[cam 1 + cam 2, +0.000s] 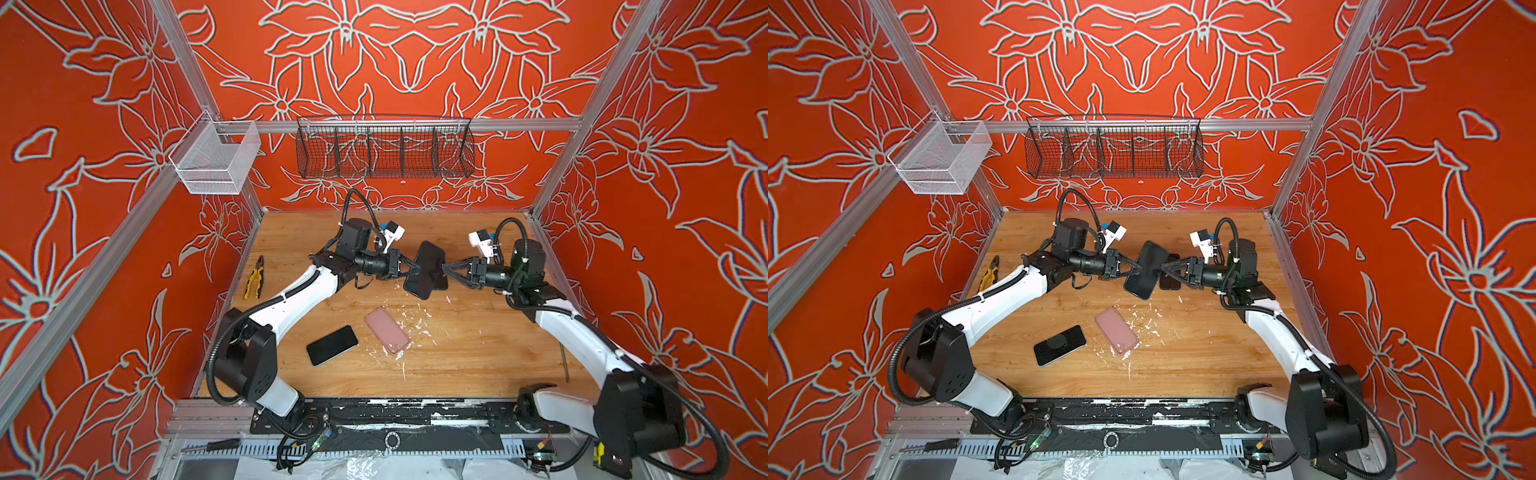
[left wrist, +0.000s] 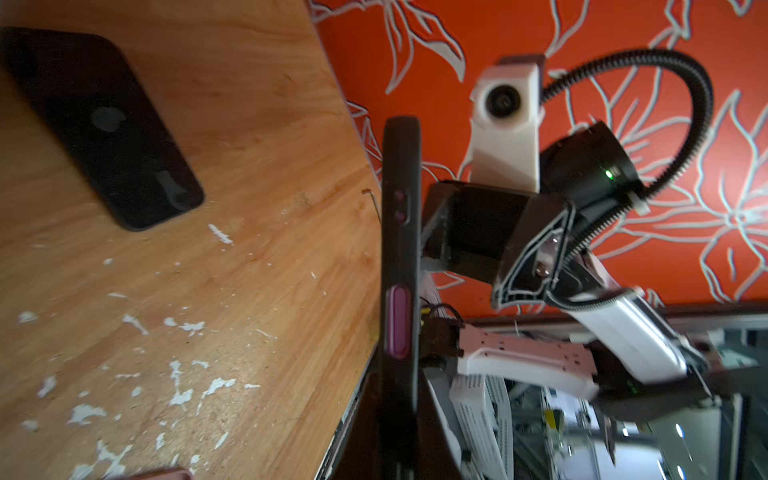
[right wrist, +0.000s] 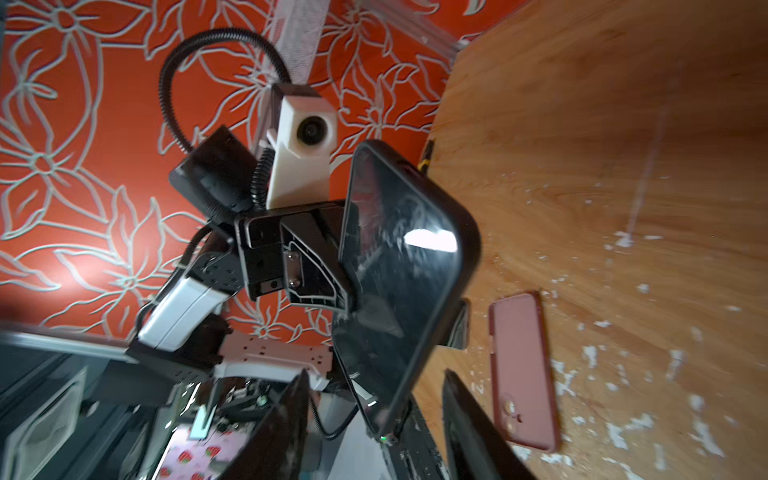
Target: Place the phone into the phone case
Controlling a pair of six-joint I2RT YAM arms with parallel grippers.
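Note:
My left gripper (image 1: pixel 411 269) is shut on one long edge of a black phone case (image 1: pixel 424 270) held on edge above the middle of the table. Purple side buttons show on its rim (image 2: pixel 401 291). In the right wrist view a glossy dark face like a phone screen (image 3: pixel 399 270) fills the rim. My right gripper (image 1: pixel 446 270) faces it from the other side, open; its fingers (image 3: pixel 282 428) straddle the case's near edge with gaps on both sides. A black phone (image 2: pixel 104 124) lies back up on the table below. A pink case (image 1: pixel 387 330) and another black phone (image 1: pixel 332 345) lie nearer the front.
Yellow-handled pliers (image 1: pixel 254 277) lie by the left wall. A black wire basket (image 1: pixel 384 151) hangs on the back rail and a white mesh basket (image 1: pixel 216 160) on the left rail. A thin rod (image 1: pixel 564 361) lies at the right edge. White flecks litter the wooden table (image 1: pixel 478 353).

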